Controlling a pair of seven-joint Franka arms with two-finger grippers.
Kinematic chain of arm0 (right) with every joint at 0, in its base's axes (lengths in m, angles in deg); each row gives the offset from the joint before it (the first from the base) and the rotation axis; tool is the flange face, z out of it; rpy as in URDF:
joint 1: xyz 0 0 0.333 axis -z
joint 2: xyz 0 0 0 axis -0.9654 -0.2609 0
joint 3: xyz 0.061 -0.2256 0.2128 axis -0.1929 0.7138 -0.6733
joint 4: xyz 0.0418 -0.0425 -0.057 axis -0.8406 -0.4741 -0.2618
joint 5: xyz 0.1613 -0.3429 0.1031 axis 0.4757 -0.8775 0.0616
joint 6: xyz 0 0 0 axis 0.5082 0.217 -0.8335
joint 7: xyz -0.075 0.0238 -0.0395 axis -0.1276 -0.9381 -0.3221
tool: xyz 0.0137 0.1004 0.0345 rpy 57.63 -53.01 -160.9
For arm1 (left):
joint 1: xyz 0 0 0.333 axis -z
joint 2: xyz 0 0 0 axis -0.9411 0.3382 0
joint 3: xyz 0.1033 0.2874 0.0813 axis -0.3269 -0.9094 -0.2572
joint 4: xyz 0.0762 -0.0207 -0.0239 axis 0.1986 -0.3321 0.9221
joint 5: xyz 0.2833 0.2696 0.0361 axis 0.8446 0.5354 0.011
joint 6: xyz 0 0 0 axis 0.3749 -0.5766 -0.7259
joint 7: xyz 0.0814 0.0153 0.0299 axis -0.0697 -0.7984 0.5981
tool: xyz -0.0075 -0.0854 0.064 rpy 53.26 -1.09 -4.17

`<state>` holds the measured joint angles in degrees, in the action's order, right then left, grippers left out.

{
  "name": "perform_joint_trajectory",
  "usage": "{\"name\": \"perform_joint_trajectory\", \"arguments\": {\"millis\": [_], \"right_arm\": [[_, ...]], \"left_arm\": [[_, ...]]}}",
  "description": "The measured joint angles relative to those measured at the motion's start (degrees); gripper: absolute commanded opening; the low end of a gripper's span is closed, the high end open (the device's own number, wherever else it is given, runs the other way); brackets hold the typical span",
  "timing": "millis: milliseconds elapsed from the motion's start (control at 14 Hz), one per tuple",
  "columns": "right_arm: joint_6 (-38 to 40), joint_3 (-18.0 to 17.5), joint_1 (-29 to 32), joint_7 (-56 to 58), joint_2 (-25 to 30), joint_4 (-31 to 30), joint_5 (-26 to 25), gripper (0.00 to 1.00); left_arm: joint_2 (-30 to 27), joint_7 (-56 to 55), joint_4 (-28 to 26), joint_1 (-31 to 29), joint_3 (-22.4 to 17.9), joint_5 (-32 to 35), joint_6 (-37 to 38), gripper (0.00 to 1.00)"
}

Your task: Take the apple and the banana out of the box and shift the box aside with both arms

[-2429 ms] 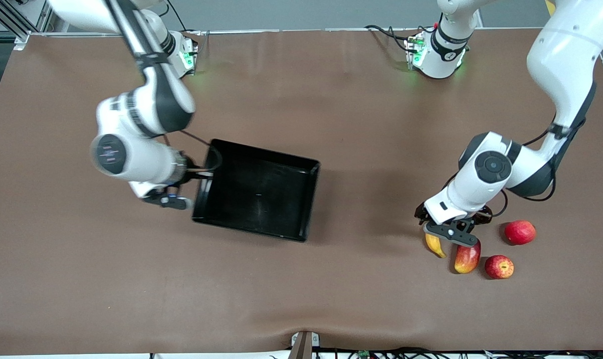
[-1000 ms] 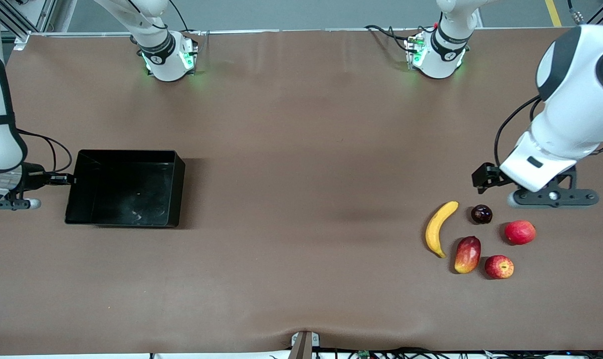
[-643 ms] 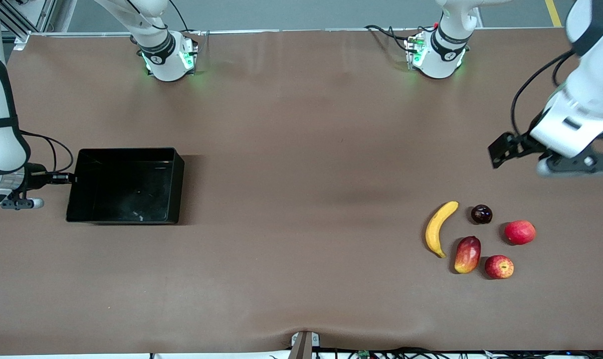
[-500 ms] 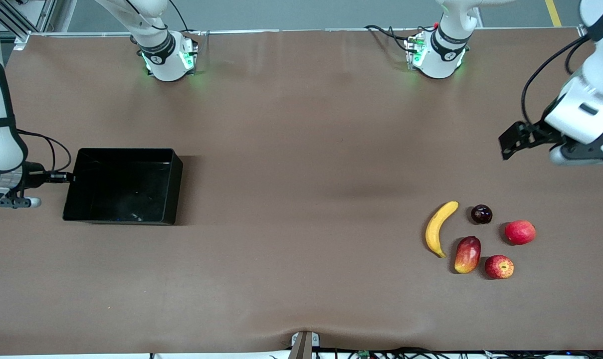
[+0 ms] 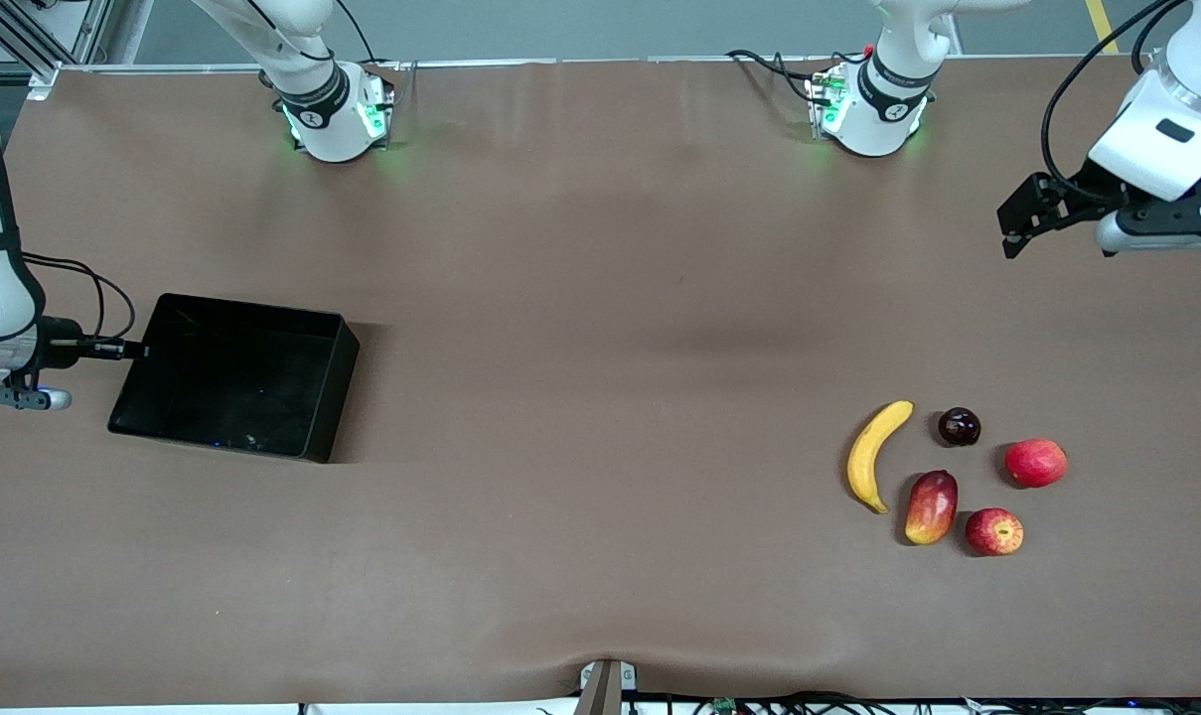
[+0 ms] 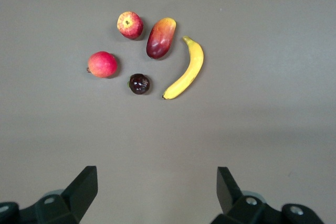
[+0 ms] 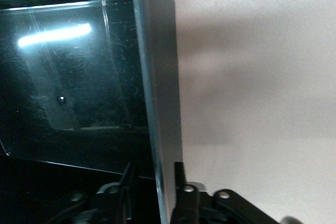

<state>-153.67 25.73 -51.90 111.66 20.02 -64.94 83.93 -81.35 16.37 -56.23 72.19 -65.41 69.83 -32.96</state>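
A: Where is the black tray (image 5: 230, 377)?
B: It is on the table (image 5: 580, 328) at the right arm's end. The right pincer (image 7: 152, 190) has one finger on each side of its wall, with small gaps, so it is narrow and not clamped.
A: And the fruits?
B: The banana (image 5: 873, 455) and the apple (image 5: 994, 531) lie at the left arm's end. The left pincer (image 6: 157, 192) is up in the air, wide and empty.

A glossy black box (image 5: 230, 377) sits tilted at the right arm's end of the tabletop (image 5: 600, 348), while the curved yellow banana (image 5: 874, 454) and small red-yellow apple (image 5: 993, 531) lie near the left arm's end.
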Motion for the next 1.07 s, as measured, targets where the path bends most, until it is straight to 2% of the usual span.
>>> {"name": "perform_joint_trajectory", "arguments": {"millis": [143, 357, 500, 643, 1071], "right_arm": [[2.63, -0.78, -0.16, 0.13, 0.01, 1.57, 0.00, 1.00], [8.47, -1.67, -2.20, 0.26, 0.10, 8.47, 0.09, 1.00], [8.94, -1.91, -6.07, 0.33, 0.14, 14.17, -0.15, 1.00], [9.17, -1.96, -10.77, -0.31, 0.17, 19.51, -2.44, 1.00], [7.14, -1.99, -18.02, -0.41, 0.24, 32.70, -4.95, 1.00]], "left_arm": [[-0.11, 0.00, -0.37, -0.01, -0.20, -0.83, -0.01, 1.00], [-0.11, 0.04, -0.43, 0.00, -0.26, -1.02, -0.01, 1.00], [-0.12, 0.12, -0.43, 0.00, -0.27, -1.04, -0.01, 1.00], [-0.12, 0.17, -0.44, 0.00, -0.29, -1.04, -0.01, 1.00], [-0.13, 0.18, -0.43, -0.01, -0.36, -1.45, -0.01, 1.00]]}}
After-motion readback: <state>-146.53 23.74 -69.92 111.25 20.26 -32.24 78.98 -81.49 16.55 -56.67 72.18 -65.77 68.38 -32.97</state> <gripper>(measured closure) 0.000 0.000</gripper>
